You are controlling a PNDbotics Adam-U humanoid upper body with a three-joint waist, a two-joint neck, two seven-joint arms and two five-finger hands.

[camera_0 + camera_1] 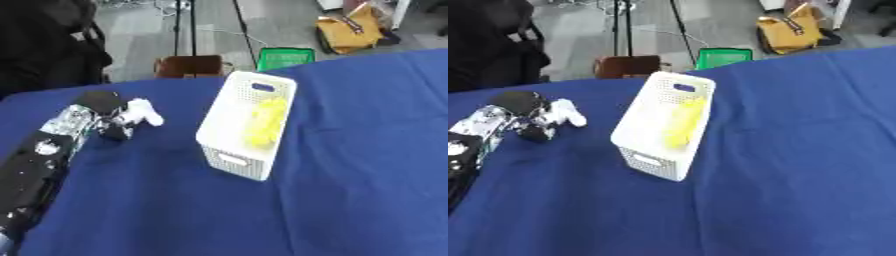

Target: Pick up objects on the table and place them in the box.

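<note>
A white perforated box (229, 160) stands in the middle of the blue table, with a yellow object (265, 122) inside it. My left hand (103, 115) comes in from the left side and hovers over the table left of the box. Its white fingers stick out toward the box, holding nothing. The right hand shows in neither view.
The blue cloth-covered table (350, 190) fills most of the view. Beyond its far edge are a brown stool (188, 65), a green crate (284, 58), a yellow bag (348, 31) and a dark figure (44, 45) at upper left.
</note>
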